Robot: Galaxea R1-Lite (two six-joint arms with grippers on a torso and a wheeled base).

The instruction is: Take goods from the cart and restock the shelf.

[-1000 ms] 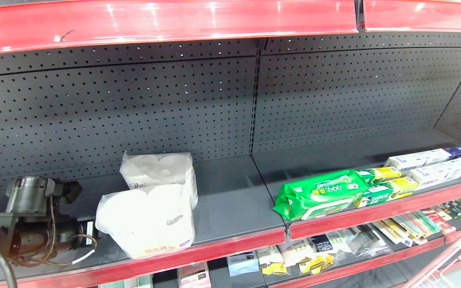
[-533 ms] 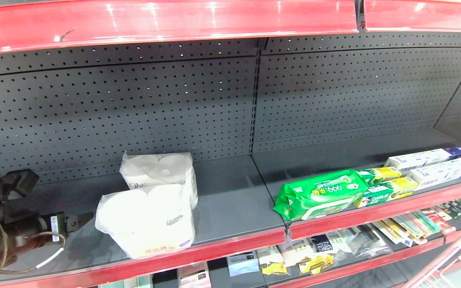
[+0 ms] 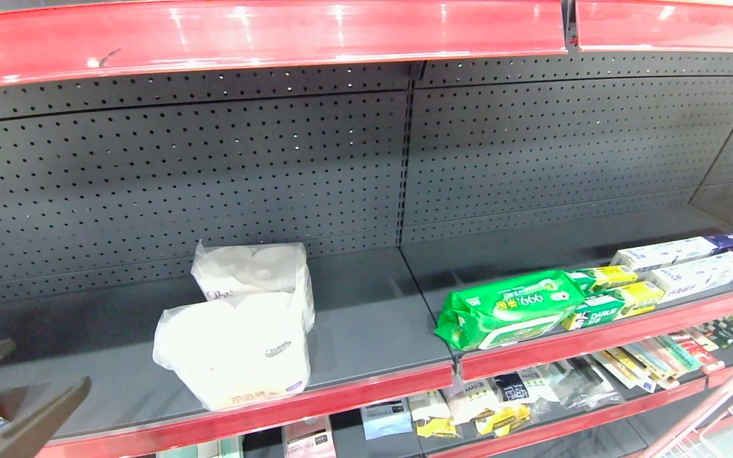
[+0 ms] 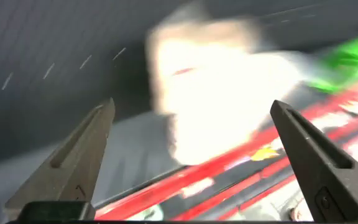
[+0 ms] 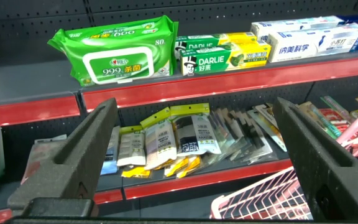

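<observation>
**Both grippers empty, next pack to be fetched**

At 8 o'clock in the head view the left gripper (image 3: 23,388) hangs low before the shelf (image 3: 373,331). Its matt, wedge-shaped fingers are spread apart with nothing between them. At 3 o'clock of it the front toilet-roll pack (image 3: 233,356) stands at the shelf's red lip, soft white rolls in thin, crinkly film. The rear toilet-roll pack (image 3: 255,270) stands just behind it at 1 o'clock. Further toward 3 o'clock lie a glossy green wet-wipes pack (image 3: 509,308) and flat card toothpaste boxes (image 3: 614,296). The pink wire cart (image 3: 723,420) shows at 5 o'clock, and the right gripper (image 5: 196,109) near it is wide apart and empty. I judge the next step to be a pick from the cart: squeeze a squashy pack across its middle, then set it on the bare grey steel at 9 o'clock of the front pack, without nudging that pack over the lip
</observation>
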